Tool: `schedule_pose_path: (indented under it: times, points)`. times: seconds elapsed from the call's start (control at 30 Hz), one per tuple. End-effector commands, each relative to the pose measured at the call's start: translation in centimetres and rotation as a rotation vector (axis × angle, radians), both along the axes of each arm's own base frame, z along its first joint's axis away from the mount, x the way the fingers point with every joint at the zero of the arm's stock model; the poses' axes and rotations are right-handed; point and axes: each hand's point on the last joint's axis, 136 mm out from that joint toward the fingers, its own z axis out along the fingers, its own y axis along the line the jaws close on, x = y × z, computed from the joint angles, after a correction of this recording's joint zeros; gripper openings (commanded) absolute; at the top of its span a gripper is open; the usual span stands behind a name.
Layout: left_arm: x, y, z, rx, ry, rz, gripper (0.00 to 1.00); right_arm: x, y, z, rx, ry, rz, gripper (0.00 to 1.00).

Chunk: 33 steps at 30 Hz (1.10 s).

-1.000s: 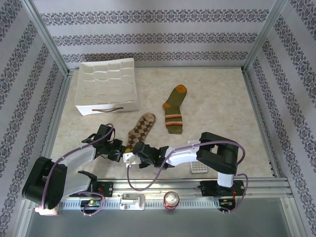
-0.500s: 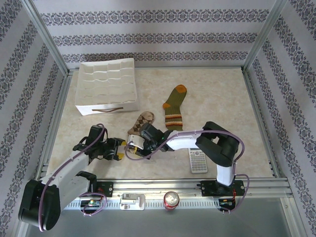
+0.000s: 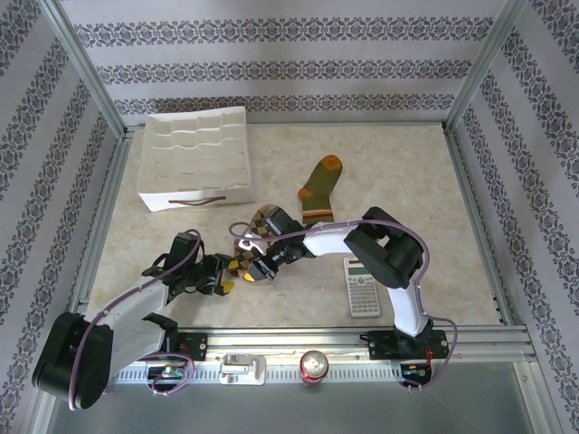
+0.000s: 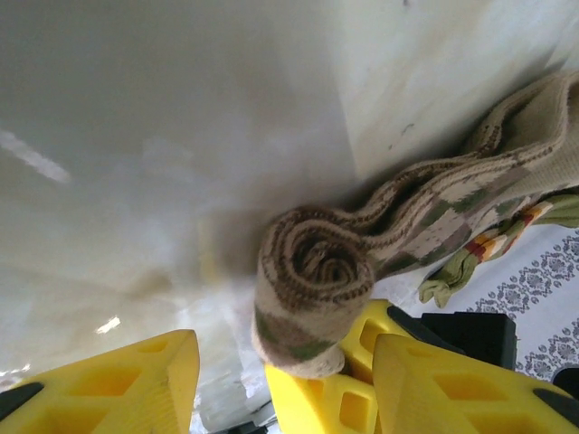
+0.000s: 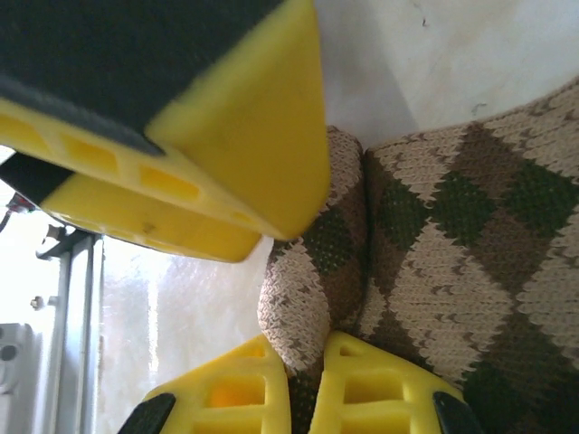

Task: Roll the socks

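The argyle sock (image 3: 261, 218) lies on the table (image 3: 407, 181) toward its near edge, a little left of centre. Its near end is wound into a tight spiral roll (image 4: 312, 276), and the rest of it runs flat toward the far side. The right gripper (image 5: 306, 348) is closed on that rolled end, with brown-and-tan knit pinched between its two yellow fingers (image 5: 380, 391). The right arm reaches across from the right to get there.

The left gripper (image 4: 285, 342) sits just to the left of the roll with its jaws standing apart. In the left wrist view the roll lies in the gap between its fingers (image 4: 136, 380), and they are not clamped on it. One finger of the right gripper shows just beside the roll.

The green sock (image 3: 319, 188) lies flat just to the right of the argyle one and farther back, its orange toe pointing to the far side. A calculator (image 3: 364, 287) rests on the table to the near right, beside the right arm. A white divided box (image 3: 194, 158) stands at the far left. A drink can (image 3: 314, 364) sits on the rail at the near edge, between the two arm bases.
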Motion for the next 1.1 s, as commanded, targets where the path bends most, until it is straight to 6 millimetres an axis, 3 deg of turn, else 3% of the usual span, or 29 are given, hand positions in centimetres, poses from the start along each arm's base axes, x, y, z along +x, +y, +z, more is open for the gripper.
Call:
schedule_pose_path:
  times: [0.0, 0.13, 0.27, 0.37, 0.57, 0.67, 0.83, 0.93, 1.07]
  points:
    - [1.4, -0.8, 0.5, -0.019, -0.056, 0.012, 0.52, -2.3, -2.5, -4.2, -0.180, 0.210, -0.034, 0.00]
    - [1.1, -0.9, -0.1, -0.005, -0.033, 0.010, 0.46, -2.1, -2.5, -4.1, -0.178, 0.244, -0.048, 0.00]
    - [0.2, -0.7, -1.4, 0.023, 0.029, 0.003, 0.29, -2.0, -2.4, -3.8, -0.163, 0.263, -0.050, 0.00]
    - [-0.8, -0.2, -2.7, 0.057, 0.093, 0.004, 0.21, -1.9, -2.5, -3.3, -0.148, 0.227, -0.044, 0.00]
    - [-2.7, 0.5, -3.7, 0.119, 0.196, -0.031, 0.00, -0.8, -2.7, -0.4, -0.030, 0.013, -0.064, 0.29]
    - [-3.4, 0.8, -3.7, 0.137, 0.228, -0.042, 0.00, -0.6, -3.2, 1.4, -0.003, -0.231, -0.049, 0.41]
    - [-3.7, 0.9, -3.3, 0.151, 0.254, -0.063, 0.00, -1.0, -4.3, 2.8, -0.088, -0.867, 0.058, 0.64]
    - [-3.6, 0.9, -3.2, 0.144, 0.260, -0.068, 0.00, -0.9, -4.1, 2.8, -0.165, -1.071, 0.125, 0.65]
    - [-3.4, 0.9, -3.3, 0.136, 0.269, -0.074, 0.00, -1.0, -2.7, 2.7, -0.190, -1.191, 0.199, 0.65]
